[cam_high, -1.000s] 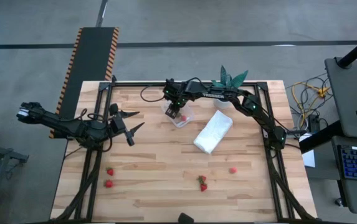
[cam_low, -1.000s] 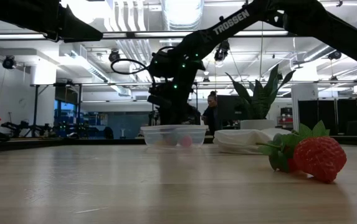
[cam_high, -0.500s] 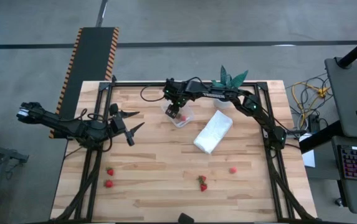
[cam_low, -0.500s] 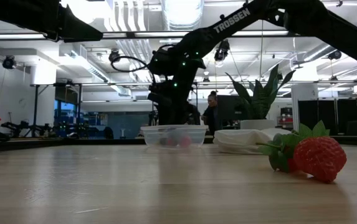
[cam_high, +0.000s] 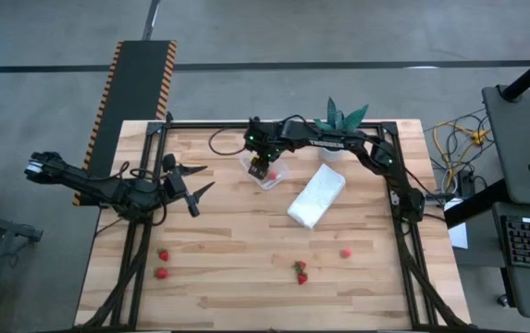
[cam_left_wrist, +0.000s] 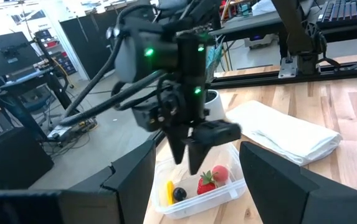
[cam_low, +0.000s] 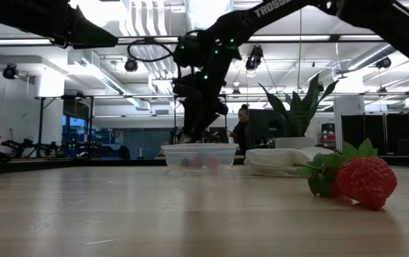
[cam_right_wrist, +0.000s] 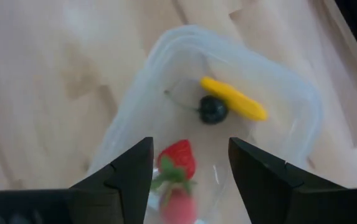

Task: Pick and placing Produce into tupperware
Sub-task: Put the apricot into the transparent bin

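The clear tupperware (cam_high: 269,173) stands on the far middle of the table. It holds a yellow piece (cam_right_wrist: 234,99), a dark berry (cam_right_wrist: 212,111) and red strawberries (cam_right_wrist: 178,158). My right gripper (cam_right_wrist: 190,146) hangs open just above the tub, fingers pointing down, and touches nothing; the left wrist view shows it (cam_left_wrist: 187,163) over the tub (cam_left_wrist: 197,190). More strawberries lie loose near the table's near edge (cam_high: 163,254) (cam_high: 301,272) (cam_high: 345,252); one lies close to the low camera (cam_low: 361,182). My left gripper (cam_high: 198,183) waits open over the table's left side.
A folded white cloth (cam_high: 317,196) lies just right of the tub. A green potted plant (cam_high: 341,118) stands at the far edge. A person stands in the room behind the table (cam_low: 243,125). Bare wood stretches between the tub and the loose strawberries.
My right gripper has risen from down in the tub to just above its rim and shifted slightly toward the table's right. The tub has stayed put.
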You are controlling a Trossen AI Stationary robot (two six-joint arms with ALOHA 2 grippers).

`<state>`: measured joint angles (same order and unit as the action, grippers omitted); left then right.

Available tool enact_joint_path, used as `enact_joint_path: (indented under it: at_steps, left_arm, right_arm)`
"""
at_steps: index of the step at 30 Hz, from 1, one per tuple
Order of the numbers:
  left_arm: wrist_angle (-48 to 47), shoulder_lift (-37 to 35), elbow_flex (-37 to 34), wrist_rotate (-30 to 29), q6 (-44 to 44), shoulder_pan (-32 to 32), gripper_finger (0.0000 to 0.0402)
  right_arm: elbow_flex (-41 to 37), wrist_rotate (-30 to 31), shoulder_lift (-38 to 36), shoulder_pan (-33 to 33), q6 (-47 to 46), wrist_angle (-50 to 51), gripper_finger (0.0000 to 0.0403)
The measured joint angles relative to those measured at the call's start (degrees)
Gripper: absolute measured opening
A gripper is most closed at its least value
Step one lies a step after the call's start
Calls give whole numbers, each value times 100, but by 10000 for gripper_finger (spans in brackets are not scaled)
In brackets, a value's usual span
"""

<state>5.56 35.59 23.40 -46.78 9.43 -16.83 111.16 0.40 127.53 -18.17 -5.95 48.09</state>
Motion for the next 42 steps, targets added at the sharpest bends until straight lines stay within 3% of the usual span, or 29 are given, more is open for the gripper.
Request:
enact_joint_path:
  at_steps: [10, 18, 22, 35, 42]
  left_arm:
    - [46, 4, 0, 2, -13, -2, 219]
    - [367, 131, 9, 2, -24, -1, 219]
    - [631, 313, 11, 14, 0, -2, 219]
    - [959, 764, 208, -2, 151, -2, 219]
    - [1766, 1216, 244, 175, 85, 1, 219]
  right_arm:
    - [-1666, 137, -1282, 543, 89, -956, 200]
    - [-3592, 133, -2680, 1170, 194, -2738, 200]
    - [-4348, 132, -3320, 1489, 141, -3157, 200]
    - [-5509, -102, -4982, 2482, -2928, -2419, 200]
    - [-5548, -83, -5357, 3160, -3422, -1695, 200]
